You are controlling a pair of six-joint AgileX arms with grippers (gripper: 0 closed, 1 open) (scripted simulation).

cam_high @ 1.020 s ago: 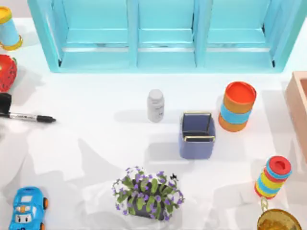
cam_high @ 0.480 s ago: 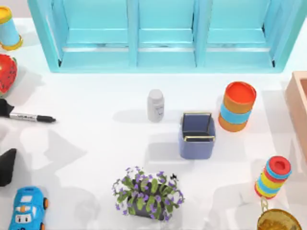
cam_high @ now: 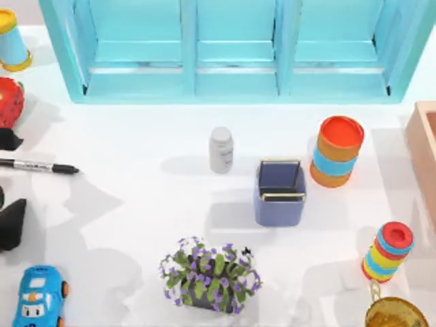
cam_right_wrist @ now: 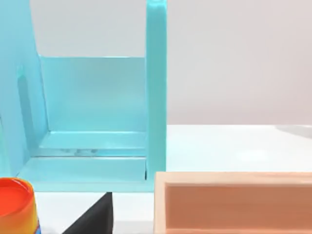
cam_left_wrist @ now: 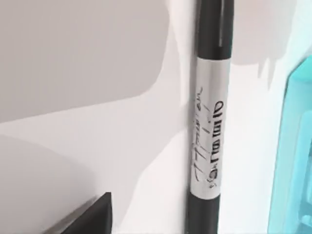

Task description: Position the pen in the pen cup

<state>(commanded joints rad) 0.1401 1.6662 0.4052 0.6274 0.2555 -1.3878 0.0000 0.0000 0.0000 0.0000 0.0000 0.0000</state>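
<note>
At the left edge of the table (cam_high: 136, 197), the pen (cam_high: 41, 165) is seen lying flat, its black end pointing right and its other end running off the left border of the top view. The left gripper (cam_high: 5, 182) is placed over that end, with one dark finger showing on the far side of the pen and the other on the near side; the fingers are spread apart and nothing is held between them. From the left wrist, the pen (cam_left_wrist: 210, 117) is shown close up, its silvery barrel with dark print resting on the white surface. The pen cup (cam_high: 280, 193) stands upright right of the table's centre, well apart from the pen, between a white bottle (cam_high: 221, 150) and an orange cylinder (cam_high: 336, 151). Whether the right gripper's fingers are spread cannot be told.
</note>
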